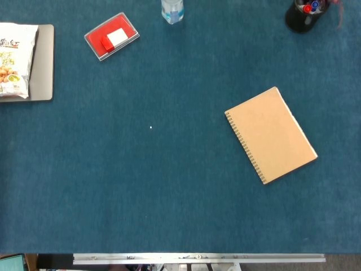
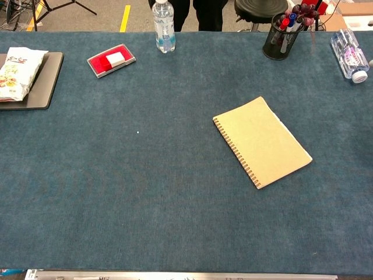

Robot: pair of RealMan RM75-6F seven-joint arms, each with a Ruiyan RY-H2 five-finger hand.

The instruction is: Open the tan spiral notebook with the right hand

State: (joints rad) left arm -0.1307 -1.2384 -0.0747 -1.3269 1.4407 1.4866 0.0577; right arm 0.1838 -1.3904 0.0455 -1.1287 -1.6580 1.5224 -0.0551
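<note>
The tan spiral notebook (image 1: pixel 271 134) lies closed and flat on the blue table cloth, right of the middle, turned at an angle with its wire spine along its left edge. The chest view shows the same notebook (image 2: pixel 261 142) with the cover closed. Only a fingertip of the right hand appears, at the right edge of the chest view.
A red case (image 1: pixel 111 36) with a white block, a water bottle (image 2: pixel 164 25), a black pen cup (image 2: pixel 280 35), a lying bottle (image 2: pixel 349 53), and a grey tray (image 2: pixel 46 81) with a snack bag (image 2: pixel 16 70) line the far and left sides.
</note>
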